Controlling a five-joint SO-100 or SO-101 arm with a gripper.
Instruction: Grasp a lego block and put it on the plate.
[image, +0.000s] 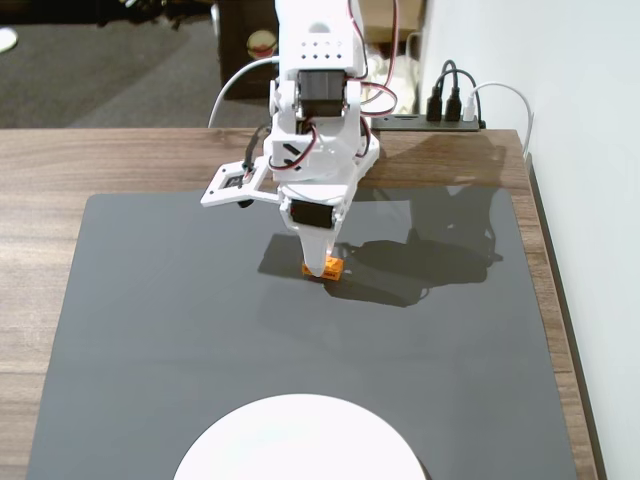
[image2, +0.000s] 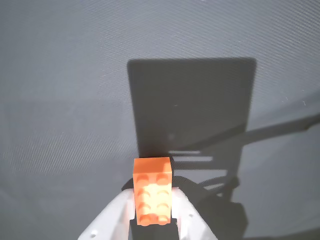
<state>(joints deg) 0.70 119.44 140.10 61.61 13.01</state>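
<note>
Fingers (image2: 184, 212) of the gripper (image2: 152, 215) pinch the lego block (image2: 152, 192) on its 2 long flanks; its far end projects beyond the tips. Judged light, rigid and slick-sided; flank hold suits. Plate (image: 300, 440) lies well apart.

No readable text, label, brand, number or sign appears in either view. The small bright orange studded plastic lego block (image2: 152, 192) shows plain studs with no lettering legible, and the white plastic arm housing (image: 318, 45), the dark grey mat (image: 150, 320) and the large round white plate (image: 300, 445) carry no markings.
</note>
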